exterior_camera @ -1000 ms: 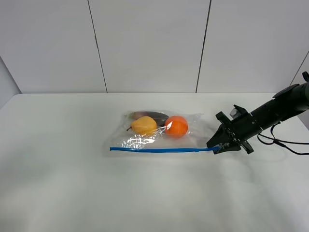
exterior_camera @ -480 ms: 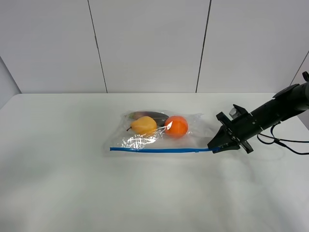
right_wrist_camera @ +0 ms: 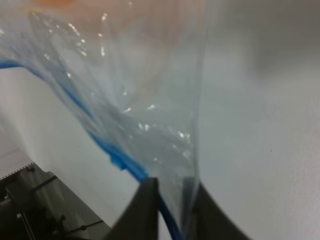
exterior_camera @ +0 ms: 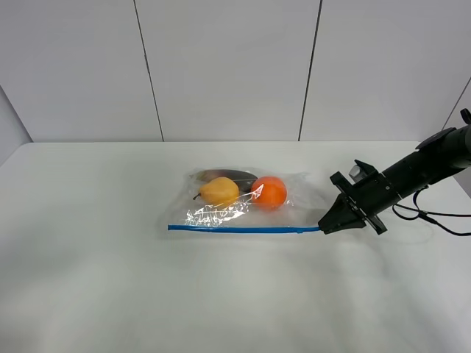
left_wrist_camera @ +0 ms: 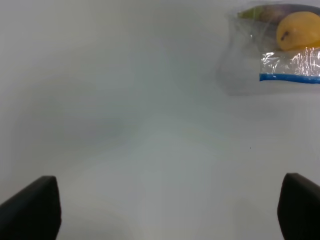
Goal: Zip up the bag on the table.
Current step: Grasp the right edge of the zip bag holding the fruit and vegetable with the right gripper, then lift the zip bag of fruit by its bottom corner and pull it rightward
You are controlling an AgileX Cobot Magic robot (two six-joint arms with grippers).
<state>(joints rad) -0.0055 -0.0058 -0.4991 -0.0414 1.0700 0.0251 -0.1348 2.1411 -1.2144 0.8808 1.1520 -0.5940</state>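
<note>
The clear bag (exterior_camera: 239, 206) lies in the middle of the white table (exterior_camera: 103, 287), with a yellow pear (exterior_camera: 219, 191), an orange (exterior_camera: 268, 192) and a dark fruit behind them inside. Its blue zip strip (exterior_camera: 235, 229) runs along the near edge. My right gripper (exterior_camera: 324, 226) is shut on the strip's right end. In the right wrist view its fingers (right_wrist_camera: 146, 202) pinch the plastic and the blue strip (right_wrist_camera: 107, 150). My left gripper (left_wrist_camera: 165, 210) is open and empty over bare table, with the bag's left end (left_wrist_camera: 280, 55) far from it. The left arm is outside the high view.
A black cable (exterior_camera: 434, 215) trails on the table in front of the right arm. White wall panels stand beyond the table's far edge (exterior_camera: 221, 142). Bare tabletop lies to the left of the bag and in front of it.
The right gripper has shifted very slightly at the strip's right end. The bag and the fruit have not visibly moved.
</note>
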